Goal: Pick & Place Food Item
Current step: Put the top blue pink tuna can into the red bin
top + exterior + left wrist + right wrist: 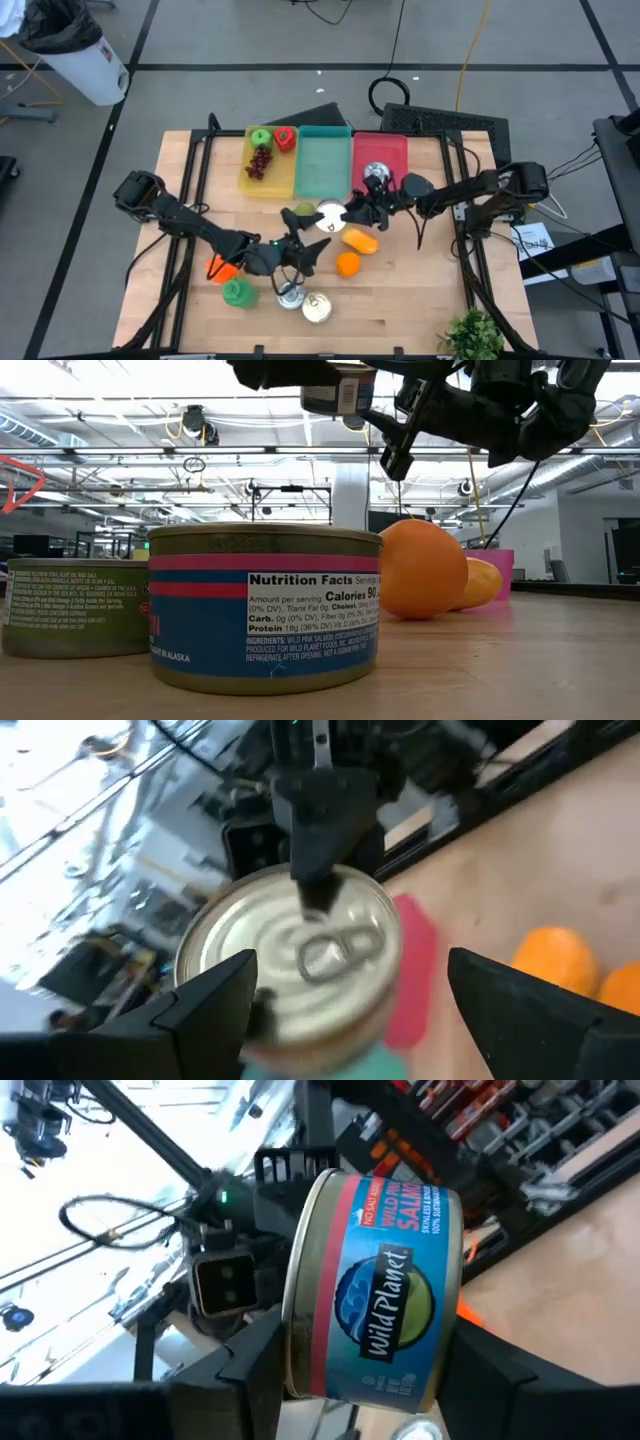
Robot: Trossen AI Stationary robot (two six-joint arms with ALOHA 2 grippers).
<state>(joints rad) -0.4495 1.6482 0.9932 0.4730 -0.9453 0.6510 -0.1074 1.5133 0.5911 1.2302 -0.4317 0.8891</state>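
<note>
The right pincer (350,1380) we see clamped on the salmon can (375,1285), held above the bench (420,290), with the left pincer (350,990) spread apart facing its lid.

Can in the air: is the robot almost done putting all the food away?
Not yet. Done: grapes lie in the yellow tray, and a silver thing in the red tray. In hand: the right gripper holds the can in the air, the open left gripper facing it. Left: two cans, an orange and other things wait on the table.
</note>
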